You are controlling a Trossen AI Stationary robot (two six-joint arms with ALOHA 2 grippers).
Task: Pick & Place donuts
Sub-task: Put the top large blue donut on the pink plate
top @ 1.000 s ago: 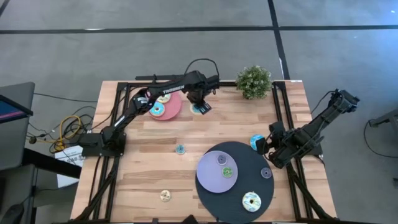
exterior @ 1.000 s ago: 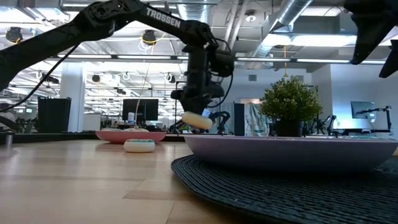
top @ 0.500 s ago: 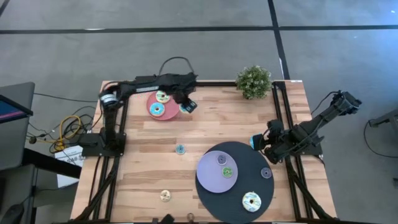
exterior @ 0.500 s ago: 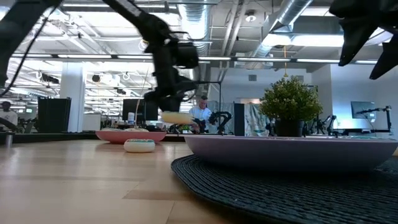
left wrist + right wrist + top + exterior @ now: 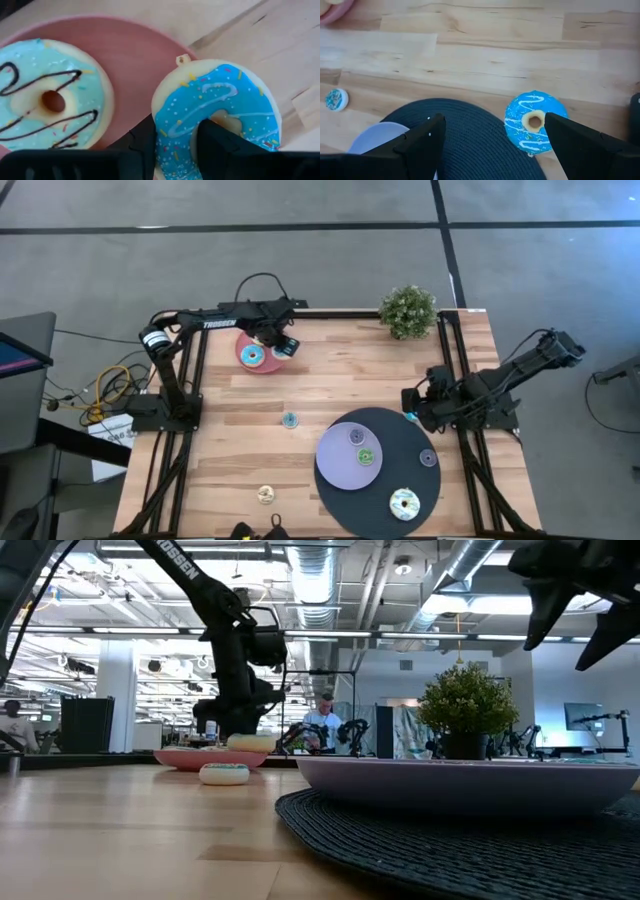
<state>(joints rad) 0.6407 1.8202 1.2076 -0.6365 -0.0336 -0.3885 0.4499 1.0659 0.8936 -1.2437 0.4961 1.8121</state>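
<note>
Bench (image 5: 330, 380): centre of the high view.
Plant (image 5: 407, 310): upper right of the bench.
Small plate (image 5: 250, 358): upper left; left end effector (image 5: 281, 347) at its right edge.
Mat (image 5: 400, 465): lower right, carrying the large plate (image 5: 345, 460) on its left part.
Right end effector (image 5: 418, 408): right of centre, at the mat's upper edge.
Lone donut (image 5: 265, 495): lower left.

Pale wooden table (image 5: 330, 385), matt; woven dark mat (image 5: 475, 145); smooth pink plate (image 5: 135, 65); glossy-iced donut (image 5: 220, 115)
</note>
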